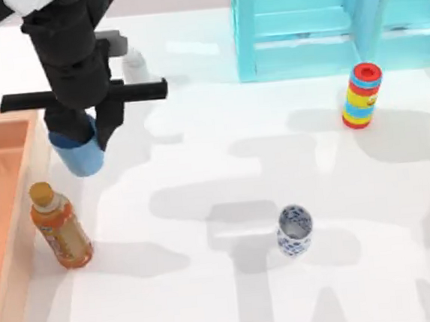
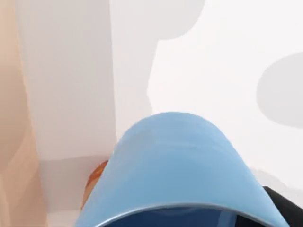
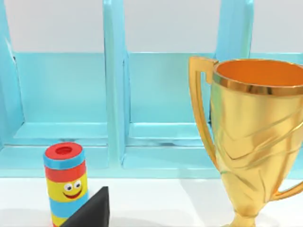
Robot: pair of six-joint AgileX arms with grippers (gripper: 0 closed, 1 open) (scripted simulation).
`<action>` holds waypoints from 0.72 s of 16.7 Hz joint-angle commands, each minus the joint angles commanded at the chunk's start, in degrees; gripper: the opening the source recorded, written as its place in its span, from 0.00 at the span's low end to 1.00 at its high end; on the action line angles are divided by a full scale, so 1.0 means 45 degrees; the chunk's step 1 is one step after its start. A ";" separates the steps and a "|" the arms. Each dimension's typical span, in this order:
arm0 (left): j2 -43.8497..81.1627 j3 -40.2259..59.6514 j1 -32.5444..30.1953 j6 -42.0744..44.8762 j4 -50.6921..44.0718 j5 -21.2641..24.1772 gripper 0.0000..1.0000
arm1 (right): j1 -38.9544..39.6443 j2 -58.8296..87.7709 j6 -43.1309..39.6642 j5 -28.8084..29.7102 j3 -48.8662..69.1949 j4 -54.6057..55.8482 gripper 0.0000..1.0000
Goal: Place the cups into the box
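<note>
- The large shallow orange-brown wooden box (image 1: 1,217) with its raised light-wood rim lies along the left edge of the table; its floor is bare in the part visible, so I judge neither cup is in yet.
- The turquoise shelf-like frame (image 1: 316,24) stands at the far right, well apart from the box and out of the carrying path.
- The left gripper (image 1: 85,135) hangs just right of the box's far corner, its black fingers clamped on the plain blue tapered plastic cup (image 1: 79,154); the cup tilts, seemingly lifted clear of the table so it can pass over the rim.
- In the left wrist view the blue cup (image 2: 175,170) is close under the camera, with the box's pale rim (image 2: 12,118) to one side.
- The golden trophy cup (image 3: 251,137) stands near the frame in the right wrist view; it is no part of the job.
- The orange-labelled drink bottle (image 1: 59,227) with a yellow cap stands just beside the box's rim, nearer than the held cup; a low or nearward swing could knock it.
- The striped red-yellow-blue cylinder (image 1: 362,95) stands right, before the frame, well clear.
- The narrow white cup with blue floral pattern (image 1: 294,231) stands upright near the table's middle, untouched, awaiting its turn.
- The small grey-white bottle (image 1: 135,62) sits far, behind the left arm.
- Of the right gripper (image 3: 92,210), whether it is open I cannot tell.
</note>
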 joint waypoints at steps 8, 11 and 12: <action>-0.0717 -0.0547 0.0892 0.0947 -0.0101 0.0020 0.00 | 0.0000 0.0000 0.0000 0.0000 0.0000 0.0000 1.00; -0.2241 -0.1774 0.2969 0.2892 -0.0233 0.0029 0.00 | 0.0000 0.0000 0.0000 0.0000 0.0000 0.0000 1.00; -0.2876 -0.2332 0.3848 0.3664 -0.0301 0.0006 0.00 | 0.0000 0.0000 0.0000 0.0000 0.0000 0.0000 1.00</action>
